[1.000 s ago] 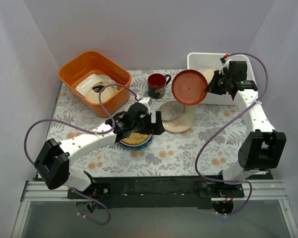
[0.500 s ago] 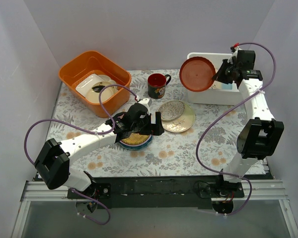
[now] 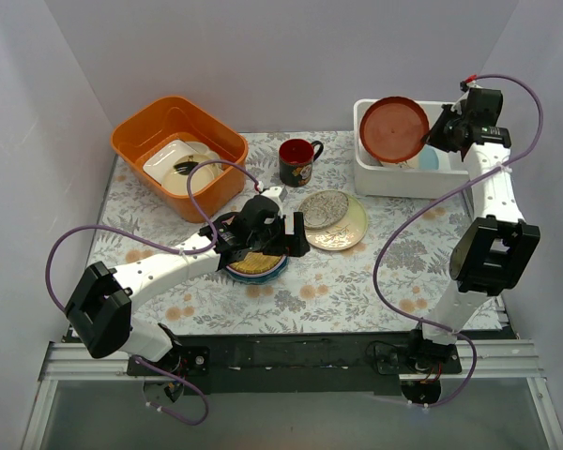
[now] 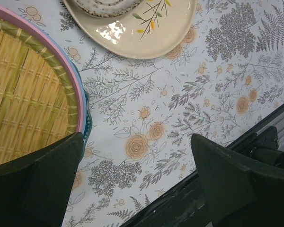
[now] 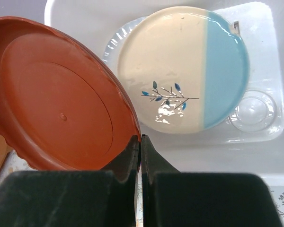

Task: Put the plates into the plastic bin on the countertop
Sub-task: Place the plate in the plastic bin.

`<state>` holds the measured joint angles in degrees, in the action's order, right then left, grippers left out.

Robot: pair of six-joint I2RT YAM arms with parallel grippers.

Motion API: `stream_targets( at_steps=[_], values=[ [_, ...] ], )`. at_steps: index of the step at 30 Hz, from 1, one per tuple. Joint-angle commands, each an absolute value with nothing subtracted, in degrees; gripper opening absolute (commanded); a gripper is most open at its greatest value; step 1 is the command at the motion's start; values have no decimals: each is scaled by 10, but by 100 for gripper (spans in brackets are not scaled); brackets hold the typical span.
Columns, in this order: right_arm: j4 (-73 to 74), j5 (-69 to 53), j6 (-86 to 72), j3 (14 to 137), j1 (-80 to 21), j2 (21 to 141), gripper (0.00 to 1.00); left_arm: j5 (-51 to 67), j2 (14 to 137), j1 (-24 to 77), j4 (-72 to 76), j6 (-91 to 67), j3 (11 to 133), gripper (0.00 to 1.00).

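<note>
My right gripper [image 3: 433,138] is shut on the rim of a red-brown plate [image 3: 393,129], held tilted over the left part of the white plastic bin [image 3: 371,172]. In the right wrist view the red-brown plate [image 5: 57,99] hangs above a cream and blue plate [image 5: 182,66] lying in the bin [image 5: 80,19], pinched at my gripper [image 5: 140,139]. My left gripper [image 3: 263,246] is open over a stack topped by a yellow woven-pattern plate [image 4: 23,94], with pink and teal rims below it. A cream plate [image 3: 342,230] carrying a grey patterned plate [image 3: 323,208] lies on the countertop [image 3: 357,281].
An orange tub [image 3: 131,136] with white dishes stands at the back left. A dark red-rimmed mug [image 3: 296,161] stands between the tub and the bin. White walls close in the back and both sides.
My right gripper has carried the red-brown plate right and back, from beside the mug to over the bin. The left arm has not moved.
</note>
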<state>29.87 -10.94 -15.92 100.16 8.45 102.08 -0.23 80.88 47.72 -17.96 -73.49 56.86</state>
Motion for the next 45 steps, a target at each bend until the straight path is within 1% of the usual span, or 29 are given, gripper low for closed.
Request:
stream_targets(
  at_steps=[1, 13, 23, 32, 45],
  values=[
    [270, -100, -170, 1034, 99, 1030, 1, -1, 786, 474, -176, -735, 559, 98],
    [263, -105, -179, 1045, 113, 1062, 1, -1, 787, 474, -171, -739, 548, 98],
    [257, -103, -176, 1062, 114, 1118, 1, -1, 780, 473, -170, -742, 538, 98],
    [281, -106, -168, 1106, 114, 1173, 1, -1, 780, 474, -170, -744, 534, 98],
    [296, -121, -158, 1112, 113, 1196, 1, -1, 784, 473, -169, -747, 533, 98]
  ],
)
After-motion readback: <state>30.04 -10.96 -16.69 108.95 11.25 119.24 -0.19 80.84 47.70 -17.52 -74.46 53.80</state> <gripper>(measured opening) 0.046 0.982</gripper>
